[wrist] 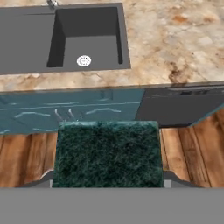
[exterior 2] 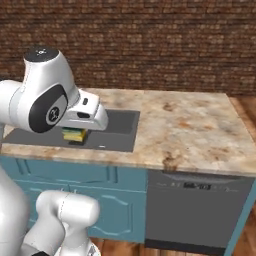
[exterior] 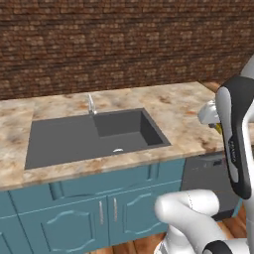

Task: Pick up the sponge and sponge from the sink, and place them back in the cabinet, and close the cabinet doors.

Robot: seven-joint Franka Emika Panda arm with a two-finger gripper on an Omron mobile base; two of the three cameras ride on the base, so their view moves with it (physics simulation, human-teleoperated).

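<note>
My gripper (exterior 2: 75, 131) is shut on a sponge (exterior 2: 74, 135), a small yellow block with a dark green scouring face. In the hand view that green face (wrist: 107, 153) sits between my fingertips (wrist: 168, 178), with the counter front and floor beyond it. In the left base view the hand (exterior: 212, 118) hangs at the right, by the counter's front edge, a bit of yellow sponge (exterior: 218, 128) below it. The dark grey sink (exterior: 59, 144) (wrist: 26, 39) (exterior 2: 122, 125) shows a bare basin with a white drain (wrist: 83, 60). The cabinet and its doors are in view.
A small silver faucet (exterior: 91, 104) stands behind the sink. Tan marble counter (exterior 2: 195, 130) stretches right, above a dark grey dishwasher front (exterior 2: 197, 210). Low teal doors (exterior: 74, 218) sit under the sink. A brick wall (exterior: 124, 44) backs the counter; wooden floor (wrist: 192, 153) lies in front.
</note>
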